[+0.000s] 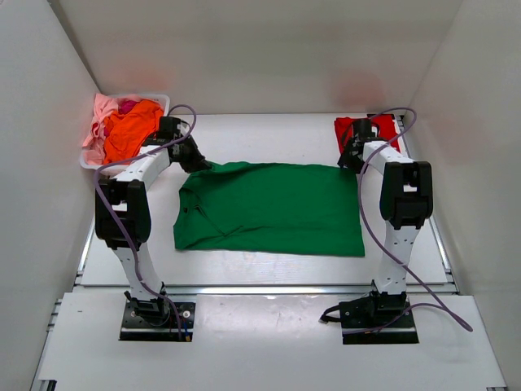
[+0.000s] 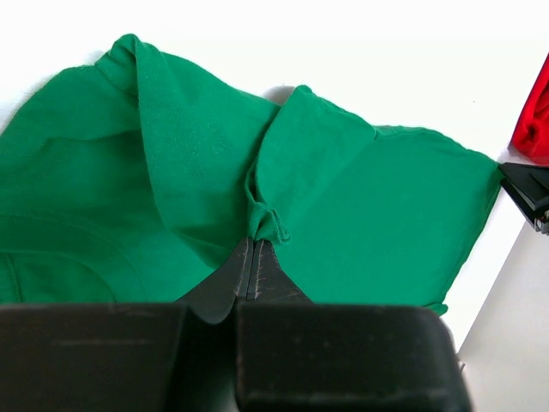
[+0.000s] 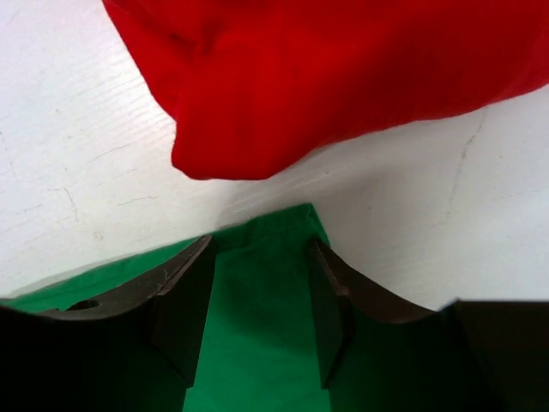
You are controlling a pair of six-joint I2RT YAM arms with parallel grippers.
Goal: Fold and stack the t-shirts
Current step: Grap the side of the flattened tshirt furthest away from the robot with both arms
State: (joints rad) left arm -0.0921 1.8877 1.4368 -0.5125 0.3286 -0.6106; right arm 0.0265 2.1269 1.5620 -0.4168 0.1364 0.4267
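- The dark green t-shirt [image 1: 273,208] is lying spread out across the middle of the table [image 1: 269,134], between the two arms. Its long side is running left to right, and some wrinkles are showing near its left end.
- The left gripper [image 1: 198,165] is reaching down at the shirt's far left corner. In the left wrist view its fingers [image 2: 227,283] are pressing together and pinching a small bunch of green cloth at their tips. The cloth around the pinch is standing up in raised folds.
- The right gripper [image 1: 351,160] is sitting low at the shirt's far right corner. In the right wrist view its fingers [image 3: 184,300] are standing spread, one on each side of the green corner. The cloth is lying flat between them without being squeezed.
- The red t-shirt [image 1: 348,129] is lying folded into a rough rectangle at the far right of the table, just beyond the right gripper. A narrow strip of bare table is separating it from the green corner.
- The white basket [image 1: 162,98] is sitting in the far left corner of the table.
- The basket is holding an orange t-shirt [image 1: 132,130] on top and a pink t-shirt [image 1: 98,122] draping over its left rim. A bit of a magenta t-shirt [image 1: 128,106] is showing at the far side of the orange one.
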